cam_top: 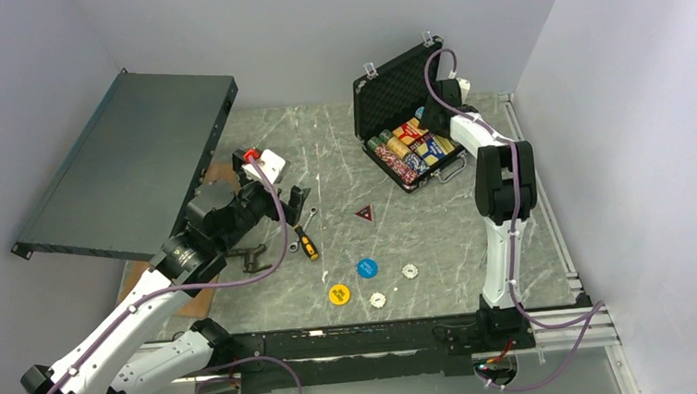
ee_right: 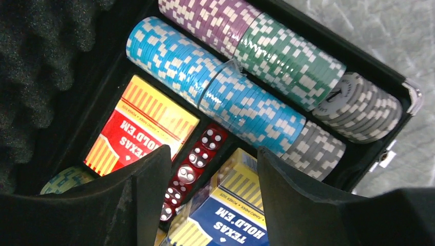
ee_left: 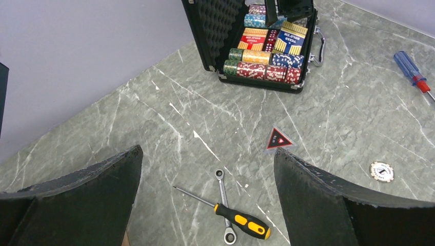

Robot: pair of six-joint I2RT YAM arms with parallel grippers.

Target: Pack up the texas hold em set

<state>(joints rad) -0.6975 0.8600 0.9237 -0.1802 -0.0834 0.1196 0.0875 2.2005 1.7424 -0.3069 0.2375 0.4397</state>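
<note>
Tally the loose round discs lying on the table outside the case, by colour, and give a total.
Yellow disc: 1
Blue disc: 1
White discs: 2
Total: 4

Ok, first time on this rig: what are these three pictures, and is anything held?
Two robot arms are bolted at a table's near edge. The overhead view shows both: left arm, right arm. The other two pictures come from a camera on each wrist, looking past its own dark jaws. The open briefcase holds chip rows, card decks and red dice. Loose on the table lie a yellow button, blue button, two white buttons, a red triangle, a screwdriver and a wrench. Both jaws stand open, empty; the right ones hover over the case.
</note>
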